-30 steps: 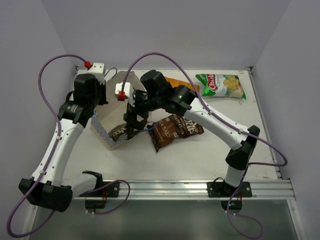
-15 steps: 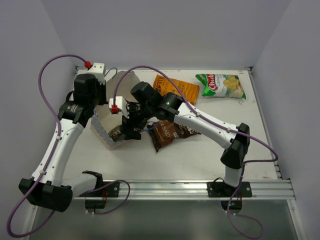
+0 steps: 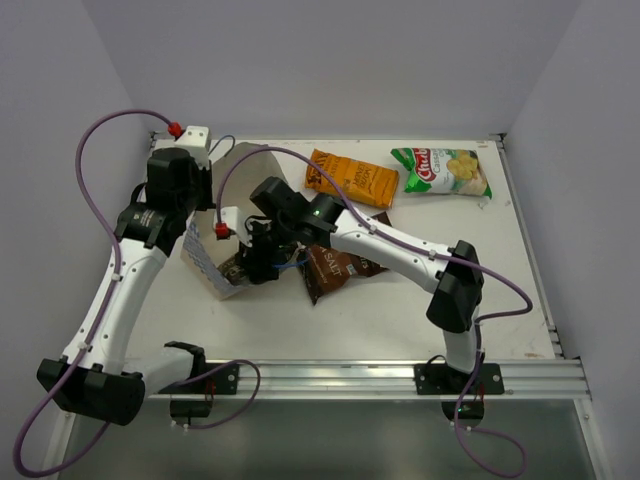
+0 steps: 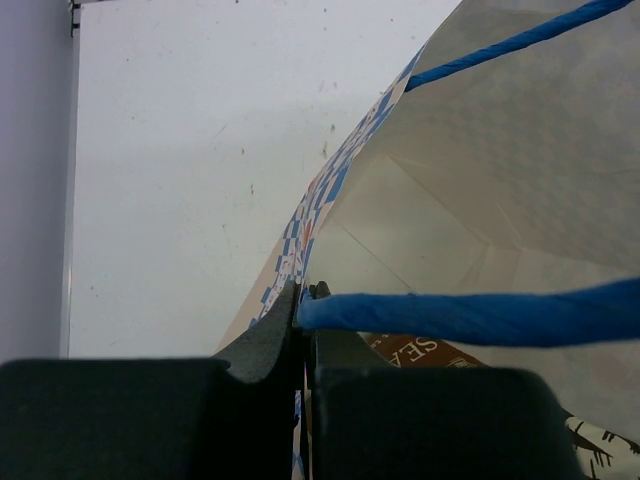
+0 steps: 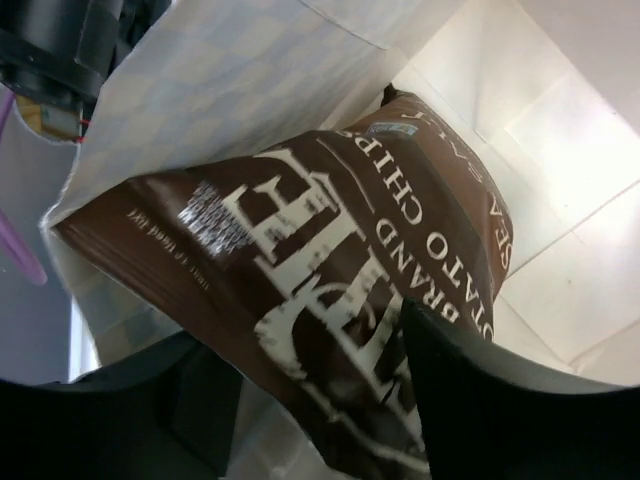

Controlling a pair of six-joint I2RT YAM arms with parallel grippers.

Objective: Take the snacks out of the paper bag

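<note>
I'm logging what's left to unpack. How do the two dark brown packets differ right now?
The bagged packet sits inside the paper bag, while the loose packet lies out on the table.
The bagged packet lies between the spread fingers of the right gripper. The loose packet has no gripper at it and is partly hidden under the right arm in the top view.
Both are dark brown foil with white lettering.

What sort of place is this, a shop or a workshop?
Probably a robotics test booth: a white table walled by plain panels, with a left arm and a right arm bolted to its metal rail.
</note>
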